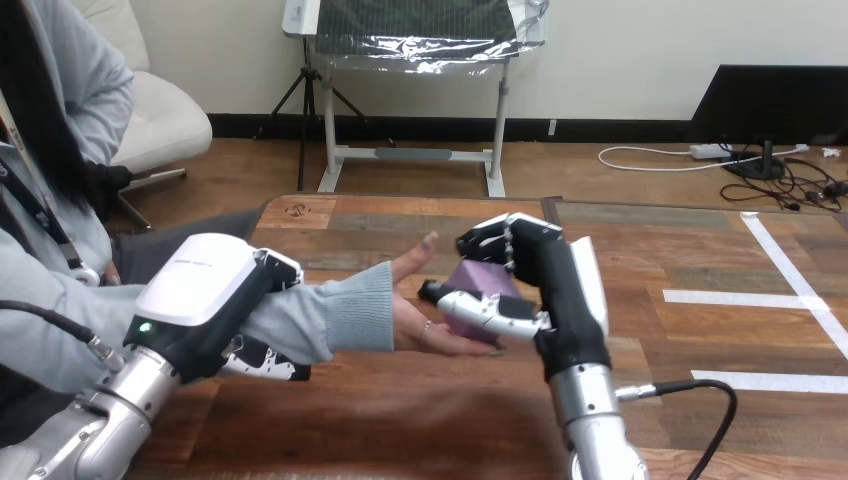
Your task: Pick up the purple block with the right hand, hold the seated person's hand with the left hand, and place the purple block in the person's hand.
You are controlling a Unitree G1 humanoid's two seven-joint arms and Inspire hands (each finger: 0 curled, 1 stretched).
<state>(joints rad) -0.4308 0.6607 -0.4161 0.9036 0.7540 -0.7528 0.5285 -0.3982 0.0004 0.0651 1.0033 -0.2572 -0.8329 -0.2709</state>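
Left hand (pixel 205 288), nearest us: black-and-white fingers curled round the person's grey-sleeved forearm (pixel 320 320), some showing beneath the sleeve.

Beyond it, the person's hand (pixel 412 318) lies open, palm up, just above the brown wooden tabletop (pixel 400 420).

Right hand (pixel 560 290) pinches the small solid purple block (pixel 485 278) between thumb and fingers. The block is over the open palm; touching or just clear, we cannot tell.

Risks, our judgement:
- If the block is released while tilted, it may tip and roll off the palm onto the tabletop.
- The thumb lies low across the palm, so on withdrawal it may drag the block along.

Block looks tilted, a lower edge toward the palm. The fingers hide its ends, so we cannot tell its long axis.
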